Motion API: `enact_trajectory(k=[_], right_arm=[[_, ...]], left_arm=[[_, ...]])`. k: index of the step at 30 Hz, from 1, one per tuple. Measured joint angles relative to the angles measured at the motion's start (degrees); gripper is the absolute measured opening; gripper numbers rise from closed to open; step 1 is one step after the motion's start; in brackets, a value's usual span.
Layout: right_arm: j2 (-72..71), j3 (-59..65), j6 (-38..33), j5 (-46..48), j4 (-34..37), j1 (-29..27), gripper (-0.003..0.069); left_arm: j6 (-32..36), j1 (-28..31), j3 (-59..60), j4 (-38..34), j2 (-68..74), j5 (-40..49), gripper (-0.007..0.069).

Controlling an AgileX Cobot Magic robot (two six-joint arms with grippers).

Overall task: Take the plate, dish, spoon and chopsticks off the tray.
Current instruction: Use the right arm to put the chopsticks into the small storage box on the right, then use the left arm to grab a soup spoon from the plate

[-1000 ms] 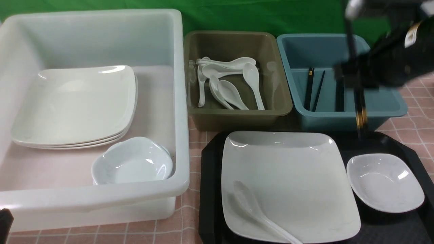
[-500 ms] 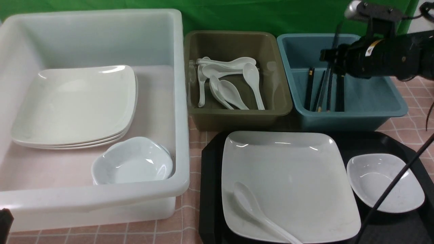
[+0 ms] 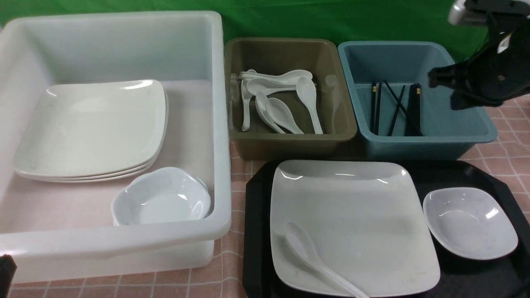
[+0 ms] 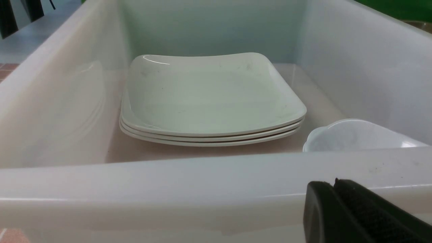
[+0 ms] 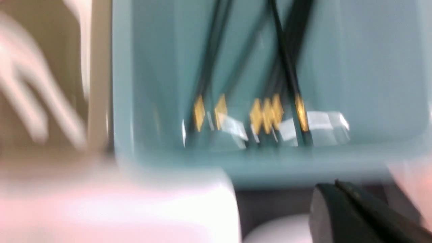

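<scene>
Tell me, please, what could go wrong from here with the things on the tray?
1. The spoon lies loose on the plate, its handle reaching the near rim; lifting the plate first could let the spoon slide off.
2. The dish sits close against the plate's right edge on the tray; a grip on either might knock the other.

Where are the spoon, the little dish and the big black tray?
the spoon (image 3: pixel 308 252), front view, on its bowl.
the dish (image 3: pixel 470 223), front view, middle of its hollow.
the tray (image 3: pixel 257 231), front view, bare strip along its left side.
</scene>
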Motion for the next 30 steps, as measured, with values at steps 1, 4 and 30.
enact_trajectory(k=[1,4,30], right_arm=[[-3.22,0.28,-2.02,7.09,0.85,0.61,0.0030],[-9.67,3.46,-3.96,17.51,2.43,2.86,0.0030],[-74.17,45.96,4.31,8.76,4.00,18.73,0.0049]], left_arm=[[0.00,0.00,0.00,0.00,0.00,0.00,0.0020],[0.00,0.00,0.00,0.00,0.00,0.00,0.0020],[-20.56,0.00,0.00,-41.75,0.00,-2.83,0.0020]])
